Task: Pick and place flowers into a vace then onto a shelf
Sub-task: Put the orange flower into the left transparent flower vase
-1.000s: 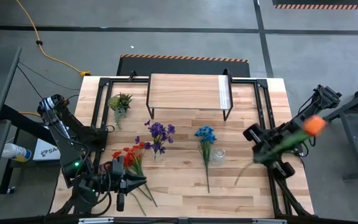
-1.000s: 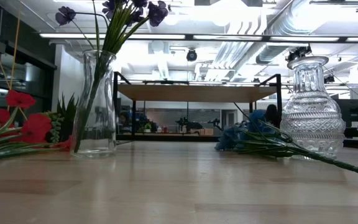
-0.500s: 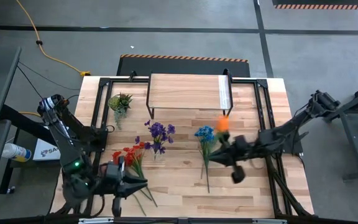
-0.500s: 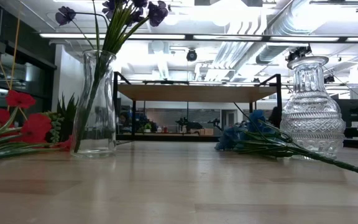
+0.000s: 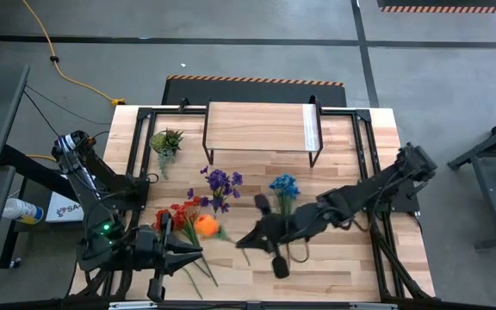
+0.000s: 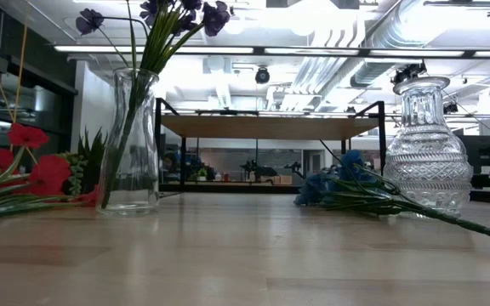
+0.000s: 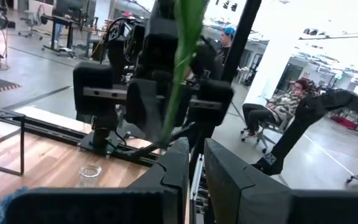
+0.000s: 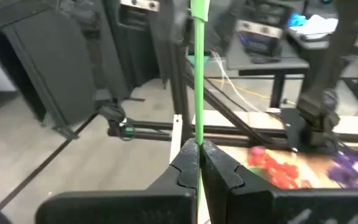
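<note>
My right gripper (image 5: 241,239) reaches far across the table toward its left side and is shut on the orange flower (image 5: 205,226), whose bloom hangs over the red flowers (image 5: 177,215) lying on the wood. My left gripper (image 5: 192,252) waits part open at the near left, just beside that bloom, touching nothing. Purple flowers (image 5: 220,183) stand in a clear vase (image 6: 134,144). Blue flowers (image 5: 284,188) lie on the table, their heads beside the cut-glass vase (image 6: 428,153). The shelf (image 5: 261,127) stands at the far edge. Neither gripper shows in the low view. My right gripper pinches the orange flower's green stem (image 8: 198,134) between its two fingers (image 8: 185,165), which lie across it. The stem runs straight on past the fingertips toward the bloom (image 5: 205,226). The flower shows lifted off the table.
A small spiky green plant (image 5: 166,142) sits at the far left. Black frame rails (image 5: 364,146) run along both table sides. Bare wood (image 5: 334,267) lies near the right front. People sit in the room beyond the table.
My right arm has swung from the table's right edge far toward the left, carrying the orange flower over the blue flowers to a spot above the red ones. The flower has turned with it, bloom now pointing left. The left arm has risen a little.
</note>
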